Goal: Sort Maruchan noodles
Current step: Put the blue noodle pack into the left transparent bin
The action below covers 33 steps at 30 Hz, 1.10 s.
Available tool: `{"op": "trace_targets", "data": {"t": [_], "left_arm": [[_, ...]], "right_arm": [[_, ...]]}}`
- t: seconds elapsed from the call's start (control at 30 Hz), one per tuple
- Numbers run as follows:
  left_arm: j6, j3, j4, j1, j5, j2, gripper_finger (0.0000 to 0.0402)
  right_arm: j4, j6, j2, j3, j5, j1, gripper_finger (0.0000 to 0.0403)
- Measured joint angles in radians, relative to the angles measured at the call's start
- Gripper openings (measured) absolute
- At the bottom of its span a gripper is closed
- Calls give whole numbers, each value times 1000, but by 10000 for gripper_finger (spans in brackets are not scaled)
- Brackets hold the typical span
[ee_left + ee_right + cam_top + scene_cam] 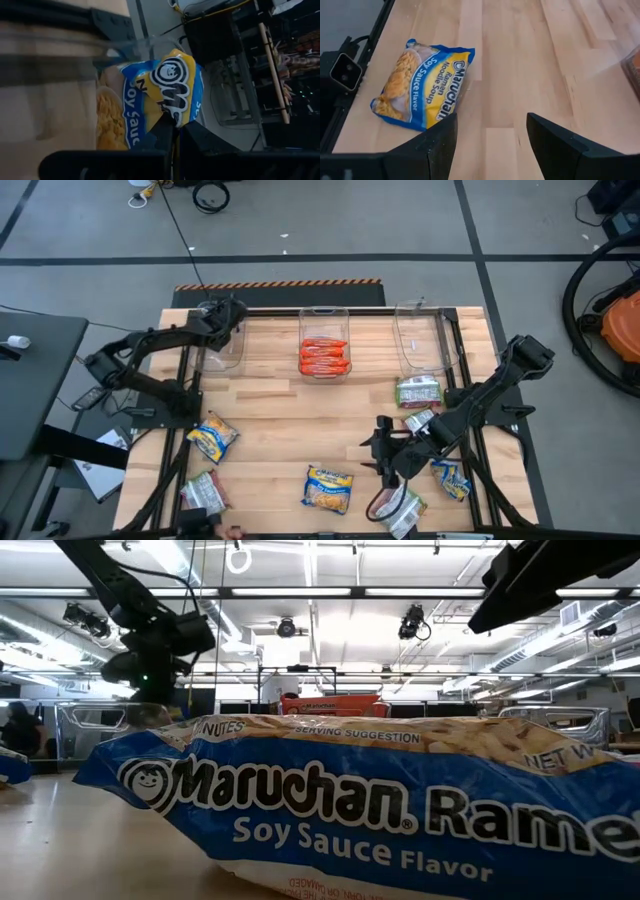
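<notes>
Orange-red packets (324,356) binned; sorting judged under halfway.
Left pincer (228,315), upper left in the high view, is clamped on a yellow-and-blue packet (165,95) over the left bin (222,352). Right pincer (490,135), fingers apart, hovers lower right above the desk (280,405). Roughly eight loose packets (327,487) remain; right bin (420,340) looks empty.

We read "Maruchan Ramen", "Soy Sauce Flavor" and "Serving Suggestion" on the blue packet (400,810) filling the frame's lower half; the yellow-and-blue packet (422,85) at left reads "Maruchan Ramen Noodle Soup, Soy Sauce Flavor".
</notes>
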<state>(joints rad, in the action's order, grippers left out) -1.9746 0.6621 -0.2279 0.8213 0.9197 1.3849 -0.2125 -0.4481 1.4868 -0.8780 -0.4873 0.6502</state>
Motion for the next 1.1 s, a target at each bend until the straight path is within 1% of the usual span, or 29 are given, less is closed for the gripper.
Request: {"op": "trace_targets", "data": {"t": [0.07, 0.2, 0.4, 0.5, 0.67, 0.83, 0.97, 1.1], "left_arm": [[29, 0, 48, 10, -5, 25, 21], [103, 0, 135, 53, -66, 55, 21], [159, 0, 154, 99, -117, 81, 27], [161, 0, 175, 103, -117, 82, 50], [165, 0, 190, 103, -105, 82, 103], [207, 0, 190, 102, -134, 81, 147], [286, 0, 189, 102, -141, 55, 165], [383, 0, 185, 101, -138, 4, 167]], "right_arm": [[-3, -4, 0, 0, 2, 0, 242], [-3, -7, 0, 0, 7, 0, 242], [2, -81, 0, 0, 22, 0, 242], [2, -105, 0, 0, 42, 4, 242], [2, -111, 0, 0, 72, 3, 242], [2, -111, 0, 0, 115, 4, 242], [-21, -97, -2, -14, 144, 2, 242], [-86, -68, -3, -61, 152, 3, 240]]}}
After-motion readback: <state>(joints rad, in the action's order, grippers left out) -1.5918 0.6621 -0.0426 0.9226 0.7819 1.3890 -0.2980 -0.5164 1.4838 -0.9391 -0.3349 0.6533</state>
